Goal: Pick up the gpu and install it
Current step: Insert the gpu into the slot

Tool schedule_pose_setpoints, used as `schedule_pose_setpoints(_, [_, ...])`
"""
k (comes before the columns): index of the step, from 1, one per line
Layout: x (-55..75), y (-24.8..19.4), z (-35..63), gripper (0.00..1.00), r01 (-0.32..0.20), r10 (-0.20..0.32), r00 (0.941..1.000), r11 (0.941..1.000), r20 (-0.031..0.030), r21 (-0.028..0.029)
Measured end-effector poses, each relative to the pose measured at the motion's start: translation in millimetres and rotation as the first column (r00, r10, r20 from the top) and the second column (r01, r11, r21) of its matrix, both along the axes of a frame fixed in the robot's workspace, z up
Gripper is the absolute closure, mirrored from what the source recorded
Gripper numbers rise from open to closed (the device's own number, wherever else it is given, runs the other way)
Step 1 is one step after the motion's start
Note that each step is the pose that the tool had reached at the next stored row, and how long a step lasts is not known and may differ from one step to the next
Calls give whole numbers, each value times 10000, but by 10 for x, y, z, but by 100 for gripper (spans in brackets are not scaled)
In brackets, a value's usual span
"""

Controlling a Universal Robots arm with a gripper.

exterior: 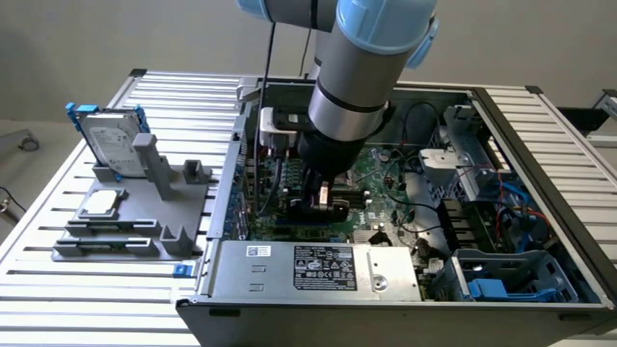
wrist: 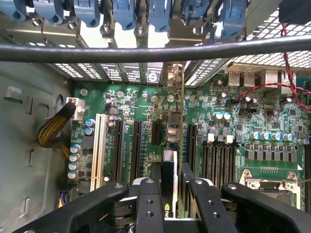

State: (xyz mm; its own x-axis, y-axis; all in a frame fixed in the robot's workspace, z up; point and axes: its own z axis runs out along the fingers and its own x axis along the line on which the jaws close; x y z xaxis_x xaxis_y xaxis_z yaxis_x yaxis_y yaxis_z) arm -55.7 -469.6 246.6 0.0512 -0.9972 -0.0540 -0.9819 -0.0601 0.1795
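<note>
On the slatted bench [exterior: 39, 242], a grey rack [exterior: 126, 217] carries a blue-framed hard drive [exterior: 111, 141] and a flat silver processor [exterior: 103, 202]. To the exterior view's right, inside the open computer case [exterior: 386, 325], the tool [wrist: 171, 172] is clenched on the gpu [wrist: 168, 189]. The card stands edge-on, thin, black and green, above the motherboard [wrist: 243, 126] slots, and a black cable [wrist: 146, 51] crosses nearby.

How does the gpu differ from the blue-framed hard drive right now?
The gpu sits inside the computer case, held by the gripper; the hard drive stands outside on the grey stand. The gpu is a thin card; the hard drive is a thicker silver block in a blue frame. Both stand on edge.
</note>
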Motion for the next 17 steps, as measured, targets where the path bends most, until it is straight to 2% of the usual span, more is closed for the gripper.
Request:
schedule_pose_setpoints(7, [0, 1, -10, 72, 1, -1, 10000, 10000, -3, 3])
schedule_pose_setpoints(8, [0, 1, -10, 66, 2, -2, 10000, 10000, -3, 4])
schedule_pose_setpoints(11, [1, 1, 5, 66, -1, 1, 10000, 10000, -8, 3])
schedule_pose_setpoints(17, [0, 1, 141, 66, 0, 0, 10000, 10000, -24, 2])
